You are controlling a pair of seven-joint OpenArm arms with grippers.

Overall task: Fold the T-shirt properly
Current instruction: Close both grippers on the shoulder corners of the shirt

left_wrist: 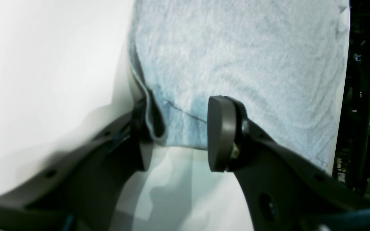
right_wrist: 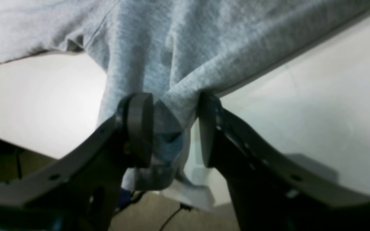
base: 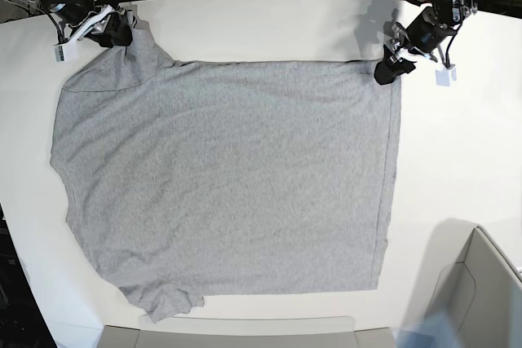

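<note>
One T-shirt [base: 228,177] lies spread flat on my white tabletop [base: 457,144], plain grey side up, and it is the only garment here. I have two tools on it, both at its far edge. In the base view my left tool [base: 385,71] sits at about 1 o'clock, at the shirt's upper right corner, and my right tool [base: 121,32] sits at about 11 o'clock, where a peak of cloth rises toward it. Through the left wrist camera my left tool [left_wrist: 178,134] has its two pads spread wide, with the hemmed corner of the T-shirt [left_wrist: 236,57] lying between them; the folded edge touches the left-hand pad, while the other pad stands apart from it, above the cloth. Through the right wrist camera my right tool [right_wrist: 175,131] also has its two pads spread, with a bunched fold of the T-shirt [right_wrist: 178,48] hanging between them against the left-hand pad; whether it truly pinches the cloth, I cannot tell.
</note>
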